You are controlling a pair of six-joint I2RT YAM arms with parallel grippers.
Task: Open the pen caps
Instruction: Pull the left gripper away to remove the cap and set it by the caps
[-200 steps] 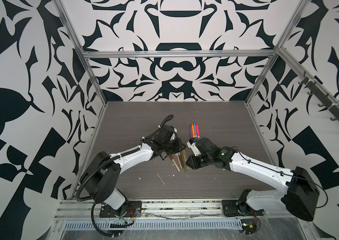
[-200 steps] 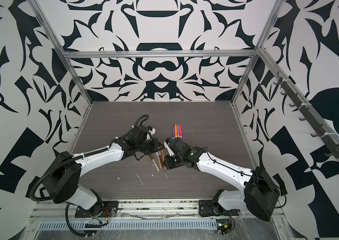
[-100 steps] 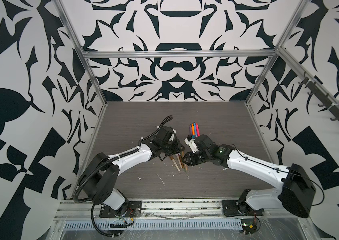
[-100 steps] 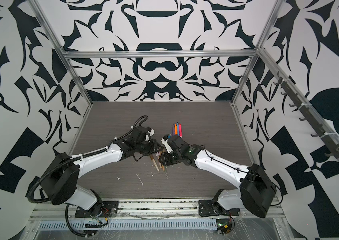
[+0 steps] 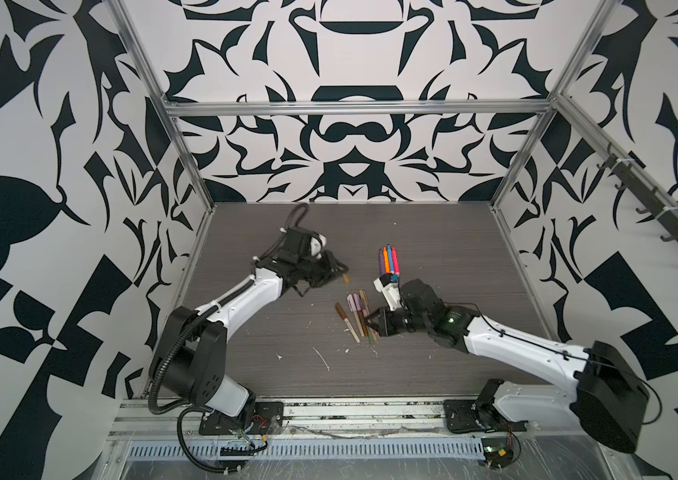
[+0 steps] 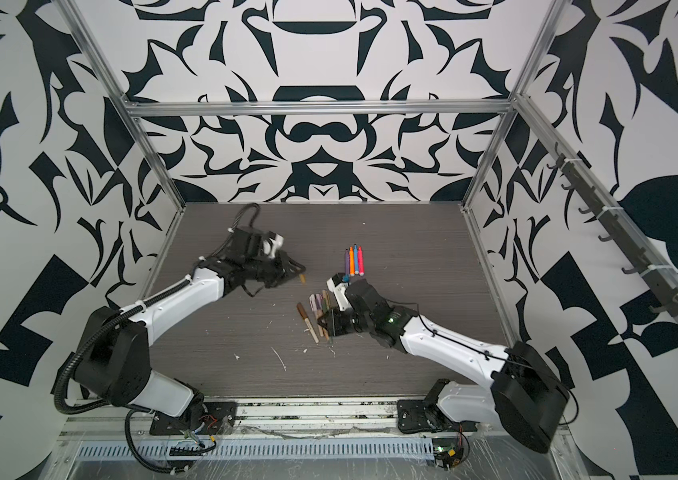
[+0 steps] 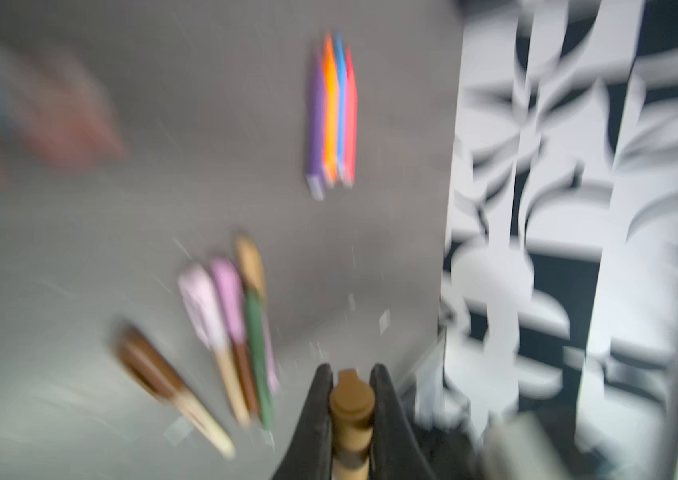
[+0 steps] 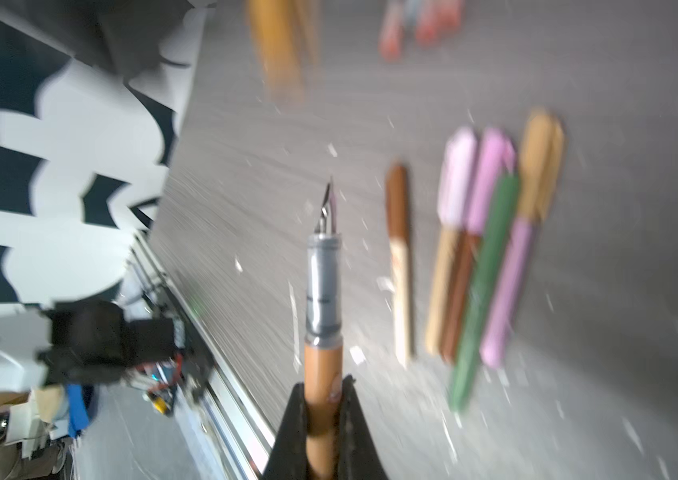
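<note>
My left gripper [image 7: 352,370] is shut on a tan pen cap [image 7: 351,405], off the pen, held above the table at the left of the pens in both top views [image 5: 339,268] [image 6: 298,270]. My right gripper [image 8: 323,382] is shut on the uncapped orange-brown pen [image 8: 323,286], whose grey section and bare nib point away from the jaws. In a top view this gripper [image 5: 367,322] hovers by the near end of a cluster of capped pens [image 5: 356,309] lying on the table, with brown, pale pink, lilac and tan caps [image 7: 227,291].
Several uncapped bright pens [image 5: 388,259], purple, orange, blue and pink-red, lie side by side behind the right wrist. White flecks of debris [image 5: 322,359] are scattered on the grey table [image 5: 453,249]. Patterned walls enclose three sides; a metal rail [image 5: 329,409] runs along the front.
The two grippers were close together over the cluster. The left gripper has drawn away to the back left with the cap; the right gripper has closed and stays by the cluster with the pen.
</note>
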